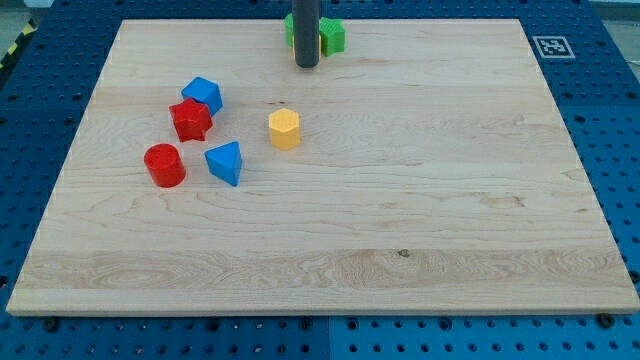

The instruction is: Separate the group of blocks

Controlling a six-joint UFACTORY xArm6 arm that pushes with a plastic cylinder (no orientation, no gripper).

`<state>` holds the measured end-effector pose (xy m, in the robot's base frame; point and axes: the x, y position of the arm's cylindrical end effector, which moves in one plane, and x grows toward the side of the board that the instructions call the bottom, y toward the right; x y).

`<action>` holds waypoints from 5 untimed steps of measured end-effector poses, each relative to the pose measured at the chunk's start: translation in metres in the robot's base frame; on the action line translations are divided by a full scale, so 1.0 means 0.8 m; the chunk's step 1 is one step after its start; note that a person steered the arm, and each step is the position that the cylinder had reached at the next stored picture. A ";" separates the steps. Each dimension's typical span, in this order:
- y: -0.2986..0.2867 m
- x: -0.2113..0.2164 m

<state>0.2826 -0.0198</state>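
Note:
A group of blocks lies at the view's left on the wooden board [400, 200]. A blue cube [203, 95] touches a red star-shaped block [190, 120] just below it. A red cylinder [164, 165] sits lower left, and a blue triangular block [225, 162] to its right. A yellow hexagonal block [284, 129] stands a little apart to the right. My tip [306, 64] is near the view's top centre, well above and right of the group, right in front of green blocks [330, 36] that the rod partly hides.
The board lies on a blue perforated table [610, 90]. A black-and-white marker tag [552, 46] is at the board's top right corner.

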 end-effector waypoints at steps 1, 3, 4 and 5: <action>0.029 0.033; 0.099 0.187; 0.088 0.248; 0.048 0.262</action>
